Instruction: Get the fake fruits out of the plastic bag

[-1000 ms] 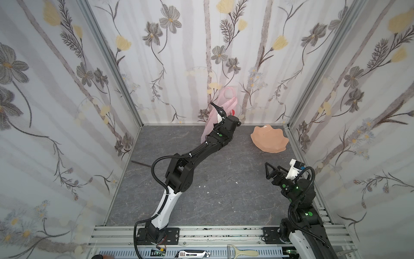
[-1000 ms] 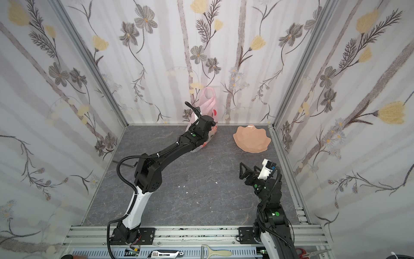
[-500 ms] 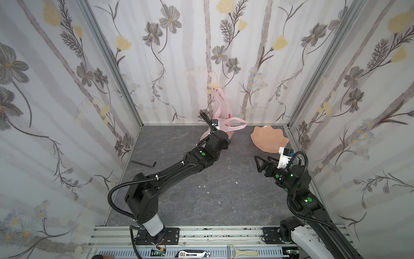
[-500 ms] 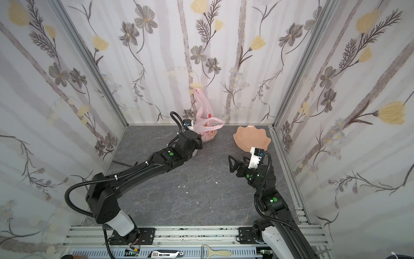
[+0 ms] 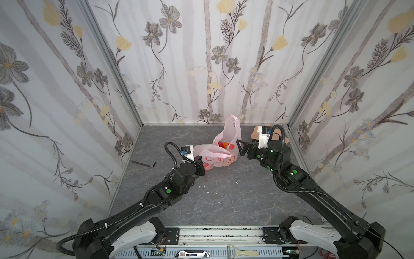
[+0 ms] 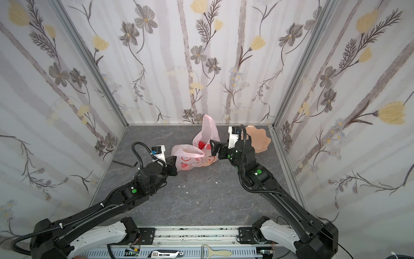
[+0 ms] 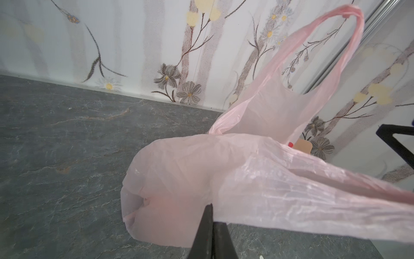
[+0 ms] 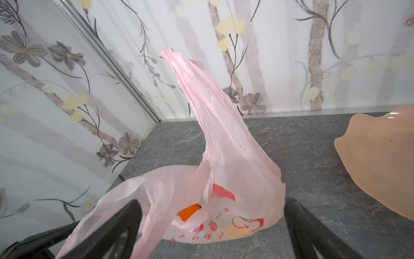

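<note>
The pink plastic bag [image 5: 218, 157] [image 6: 197, 160] lies on the grey floor, one handle [image 7: 349, 44] [image 8: 186, 74] standing upright. Through its mouth I see an orange fruit [image 5: 226, 144] [image 8: 188, 212] and something red [image 6: 201, 145]; the other fake fruits are hidden inside. My left gripper [image 5: 200, 167] [image 6: 173, 166] [image 7: 209, 208] is shut on a fold of the bag's film on its left side. My right gripper [image 5: 240, 149] [image 6: 214, 148] [image 8: 212, 224] stands open at the bag's right side, and in the right wrist view the bag's lower part shows between its fingers [image 8: 125, 224].
A peach wavy-edged dish [image 6: 259, 139] [image 8: 380, 168] sits in the back right corner, behind the right arm. A black hex key [image 5: 143, 163] lies by the left wall. White crumbs [image 5: 202, 186] dot the floor. Patterned walls close three sides.
The left gripper has pulled the bag from the back wall forward and leftward onto the floor. The right arm has reached in, still open, up to the bag's right side.
</note>
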### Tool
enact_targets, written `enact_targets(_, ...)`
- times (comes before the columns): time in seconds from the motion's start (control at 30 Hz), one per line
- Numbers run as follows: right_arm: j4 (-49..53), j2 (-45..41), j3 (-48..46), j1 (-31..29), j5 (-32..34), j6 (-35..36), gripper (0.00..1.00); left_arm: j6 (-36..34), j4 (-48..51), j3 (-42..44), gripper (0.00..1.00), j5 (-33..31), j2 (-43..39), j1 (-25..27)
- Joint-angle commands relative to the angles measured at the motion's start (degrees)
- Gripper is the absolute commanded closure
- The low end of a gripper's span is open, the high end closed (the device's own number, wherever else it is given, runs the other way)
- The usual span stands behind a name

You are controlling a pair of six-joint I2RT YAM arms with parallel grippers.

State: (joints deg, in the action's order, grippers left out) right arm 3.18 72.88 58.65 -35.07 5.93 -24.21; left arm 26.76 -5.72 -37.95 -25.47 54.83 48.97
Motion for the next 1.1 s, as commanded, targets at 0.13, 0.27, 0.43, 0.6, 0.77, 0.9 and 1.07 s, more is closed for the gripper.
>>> enact_targets(0.13,9.6,12.2,12.9,-1.2,11.3,1.9,0.0,4.1,-2.3,3.8,1.0,-0.9,-2.2,0.0)
enact_targets(0.27,11.6,19.6,18.7,-0.9,11.7,3.6,0.02,4.2,-2.2,4.8,1.0,-1.9,-3.7,-0.1)
enact_targets(0.43,15.5,26.6,24.9,1.1,9.5,1.7,0.39,4.5,-1.9,4.8,1.0,-2.7,-3.7,-1.0)
enact_targets(0.6,12.7,22.2,18.9,2.8,8.5,-1.2,1.0,6.9,-1.8,2.4,1.0,-0.2,-0.7,-4.6)
enact_targets(0.77,1.2,7.8,2.4,2.8,6.2,-5.8,1.0,8.0,-1.4,-2.9,1.0,4.9,6.3,-9.2)
enact_targets(0.9,-2.5,1.0,-6.5,0.9,6.2,-10.8,1.0,7.7,3.2,-6.1,0.91,6.6,9.8,-12.7)
enact_targets(1.07,-3.4,-2.9,-11.3,-0.2,5.9,-12.0,1.0,5.9,15.9,-9.5,0.47,5.9,7.2,-12.0)
